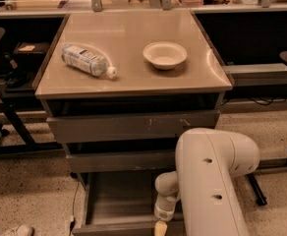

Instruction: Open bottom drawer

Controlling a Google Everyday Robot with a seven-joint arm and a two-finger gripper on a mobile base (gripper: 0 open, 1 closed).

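Observation:
The grey cabinet has three drawers. The bottom drawer (pixel 119 200) is pulled out and shows its shallow grey tray; its flat front (pixel 114 228) runs along the picture's lower edge. My white arm (pixel 210 181) reaches down at the right. My gripper (pixel 161 227) sits at the drawer's front edge, right of its middle. Only one pale fingertip (pixel 161 227) shows; the rest is cut off by the frame. The middle front (pixel 121 160) and the top front (pixel 133 126) are closed.
A plastic bottle (pixel 87 60) lies on its side on the cabinet top (pixel 133 77), with a white bowl (pixel 164 54) to its right. A chair base (pixel 6 127) stands at the left and another (pixel 256 191) at the right. A white shoe (pixel 15 230) shows at bottom left.

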